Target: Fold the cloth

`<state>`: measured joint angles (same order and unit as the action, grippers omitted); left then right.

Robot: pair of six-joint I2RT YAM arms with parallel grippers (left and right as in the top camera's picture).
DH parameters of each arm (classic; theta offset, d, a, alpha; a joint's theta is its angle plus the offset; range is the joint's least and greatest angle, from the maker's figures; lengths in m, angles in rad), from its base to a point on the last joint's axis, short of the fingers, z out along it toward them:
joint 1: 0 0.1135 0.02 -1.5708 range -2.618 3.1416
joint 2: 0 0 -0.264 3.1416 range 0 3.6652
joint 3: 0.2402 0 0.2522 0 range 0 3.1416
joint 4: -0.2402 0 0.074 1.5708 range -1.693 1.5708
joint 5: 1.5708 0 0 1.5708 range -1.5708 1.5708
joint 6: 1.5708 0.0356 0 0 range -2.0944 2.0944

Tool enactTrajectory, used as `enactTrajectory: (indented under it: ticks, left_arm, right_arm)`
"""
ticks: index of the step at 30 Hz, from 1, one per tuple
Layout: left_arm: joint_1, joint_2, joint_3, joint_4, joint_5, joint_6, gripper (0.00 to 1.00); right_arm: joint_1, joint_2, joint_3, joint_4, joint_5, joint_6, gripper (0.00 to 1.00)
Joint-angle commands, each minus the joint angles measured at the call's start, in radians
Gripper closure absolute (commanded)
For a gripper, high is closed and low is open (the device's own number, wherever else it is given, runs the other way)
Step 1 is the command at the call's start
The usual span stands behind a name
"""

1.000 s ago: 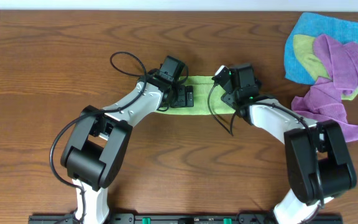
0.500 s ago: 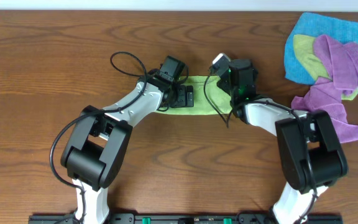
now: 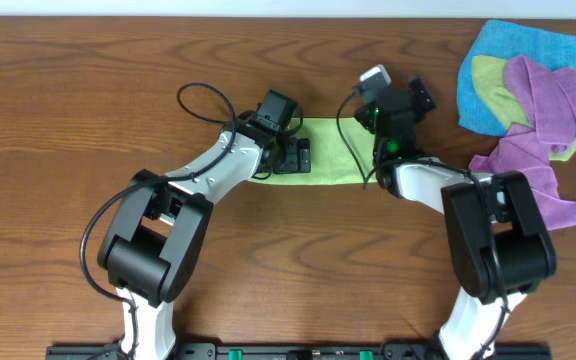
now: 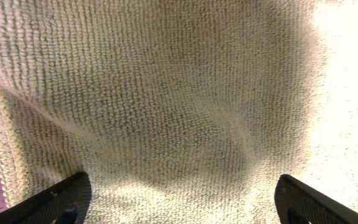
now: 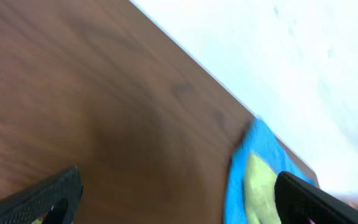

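Closest to the robot, the left gripper (image 3: 293,155) hangs low over the cloth (image 3: 328,165). Its two fingers are spread wide, and in the left wrist view they stand at the two lower corners with only green terry between them. They are not pinching anything.

The cloth lies on the worktop (image 3: 88,100) as a narrow band between the two arms. Its long axis runs from left to right, across the robot's front. The left gripper is above the left half of the band, while the right half is uncovered.

A little farther, the right gripper (image 3: 398,100) is past the right end of the band, on the far side of it. It is also spread and holds nothing. Its wrist view shows bare wood and the far pile, not the cloth, so it points away from the task.

Farthest, at the right corner, a blue cloth (image 3: 528,50) and a purple cloth (image 3: 538,150) lie in a heap, well apart from the band.

If the next fold brings one short end over the other, the left gripper seems the nearer one; the right one must first turn toward the band.
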<state>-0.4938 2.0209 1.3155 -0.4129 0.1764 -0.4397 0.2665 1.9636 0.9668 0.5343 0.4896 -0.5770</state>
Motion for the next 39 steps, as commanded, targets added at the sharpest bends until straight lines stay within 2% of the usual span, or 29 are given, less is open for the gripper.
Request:
enactTrajectory:
  ticks: [1,3,6,8,13,17,20,24,39]
  left_arm:
    - [0.002,0.042,-0.024,-0.033,0.014,-0.001,0.04]
    - [0.003,0.027,-0.021,-0.031,0.028,-0.002,0.05]
    - [0.003,0.001,-0.021,-0.024,0.023,-0.001,0.05]
    - [0.003,-0.002,-0.021,-0.024,0.024,-0.002,0.05]
    - [0.003,-0.002,-0.021,-0.028,0.024,-0.002,0.05]
    - [0.003,-0.002,-0.021,-0.028,0.024,-0.002,0.05]
    - [0.004,-0.002,-0.021,-0.029,0.024,-0.001,0.05]
    - [0.004,-0.002,-0.021,-0.032,0.024,-0.001,0.05]
    - [0.004,-0.002,-0.021,-0.032,0.027,-0.001,0.05]
  right_arm:
    - [0.016,-0.102,0.003,-0.13,0.09,0.105,0.01]
    - [0.009,-0.189,0.008,-0.316,0.0,0.288,0.01]
    - [-0.05,-0.328,0.011,-0.6,-0.284,0.613,0.01]
    - [-0.099,-0.37,0.011,-0.705,-0.425,0.742,0.01]
    - [-0.163,-0.335,0.011,-0.835,-0.593,0.862,0.01]
    - [-0.172,-0.254,0.011,-0.852,-0.705,0.943,0.01]
    - [-0.172,-0.203,0.011,-0.841,-0.773,0.986,0.01]
    - [-0.172,-0.176,0.011,-0.835,-0.771,1.002,0.01]
    - [-0.17,-0.08,0.011,-0.656,-0.768,0.85,0.01]
